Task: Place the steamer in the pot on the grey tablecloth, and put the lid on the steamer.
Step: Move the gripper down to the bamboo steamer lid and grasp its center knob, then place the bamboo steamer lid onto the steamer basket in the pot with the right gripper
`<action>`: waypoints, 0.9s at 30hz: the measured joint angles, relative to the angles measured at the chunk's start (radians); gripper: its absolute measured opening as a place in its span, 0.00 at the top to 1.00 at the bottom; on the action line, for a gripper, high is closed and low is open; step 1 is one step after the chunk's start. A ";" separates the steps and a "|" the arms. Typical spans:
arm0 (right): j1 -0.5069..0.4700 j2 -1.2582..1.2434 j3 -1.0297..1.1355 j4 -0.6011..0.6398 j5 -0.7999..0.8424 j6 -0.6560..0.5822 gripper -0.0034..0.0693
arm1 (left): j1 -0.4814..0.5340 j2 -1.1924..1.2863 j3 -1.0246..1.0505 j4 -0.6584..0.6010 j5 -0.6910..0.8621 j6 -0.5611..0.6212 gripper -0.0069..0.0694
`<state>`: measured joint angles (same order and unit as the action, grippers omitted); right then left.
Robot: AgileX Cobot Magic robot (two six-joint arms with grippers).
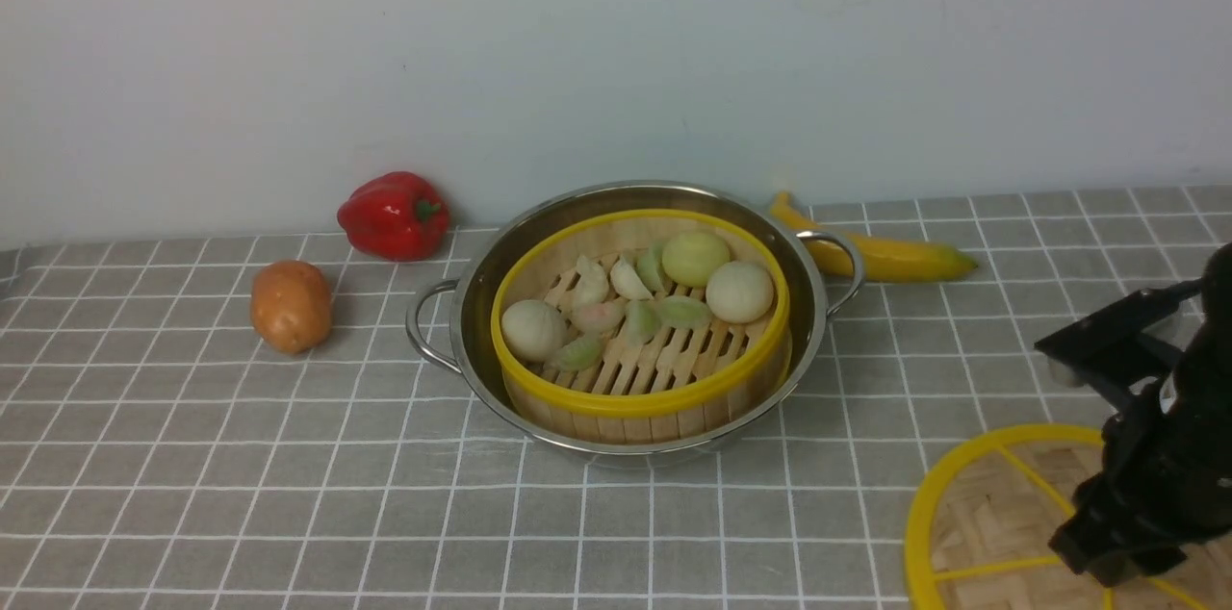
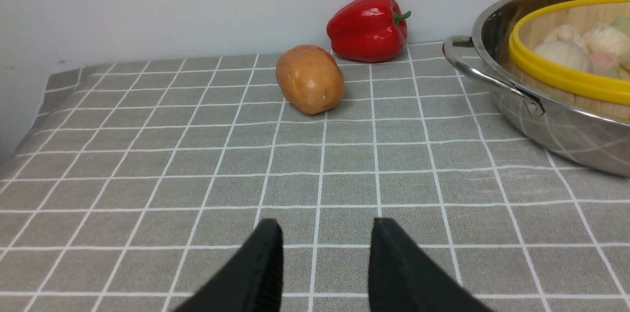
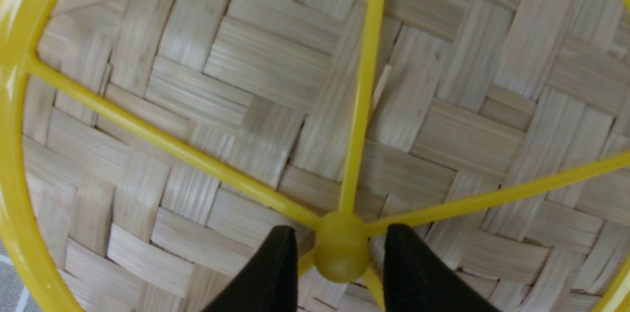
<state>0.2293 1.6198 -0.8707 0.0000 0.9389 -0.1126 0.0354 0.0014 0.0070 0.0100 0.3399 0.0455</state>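
Steamer (image 1: 635, 403): seated inside the pot (image 1: 478, 312), middle of the desk, on the grey tablecloth (image 1: 241, 456).
Lid (image 1: 991, 514): flat on the cloth, near right, apart from the pot.
Right jaws: released, straddling the lid's central hub (image 3: 340, 248).
Left jaws: released, empty, above the cloth, left of the pot.

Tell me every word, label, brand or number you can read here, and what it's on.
None: no readable writing shows on the shiny steel pot, yellow-rimmed bamboo steamer, woven bamboo lid, red bell pepper, brown potato, yellow banana or grey checked tablecloth.
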 joint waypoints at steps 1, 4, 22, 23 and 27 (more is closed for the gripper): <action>0.000 0.001 0.000 0.000 0.003 0.000 0.66 | 0.000 0.000 0.000 0.000 0.000 0.000 0.59; 0.000 0.001 0.000 0.000 0.007 0.000 0.76 | 0.000 0.000 0.000 0.000 0.000 0.000 0.59; 0.000 -0.084 -0.087 0.026 -0.017 0.000 0.76 | 0.000 0.000 0.000 0.000 0.000 0.000 0.59; 0.000 -0.096 -0.125 0.025 -0.005 0.000 0.76 | 0.000 0.000 0.000 0.000 0.000 0.000 0.59; 0.000 -0.112 -0.239 0.032 0.020 -0.030 0.76 | 0.000 0.000 0.000 0.000 0.000 0.000 0.59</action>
<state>0.2293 1.5082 -1.1093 0.0317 0.9587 -0.1423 0.0354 0.0014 0.0070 0.0100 0.3399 0.0455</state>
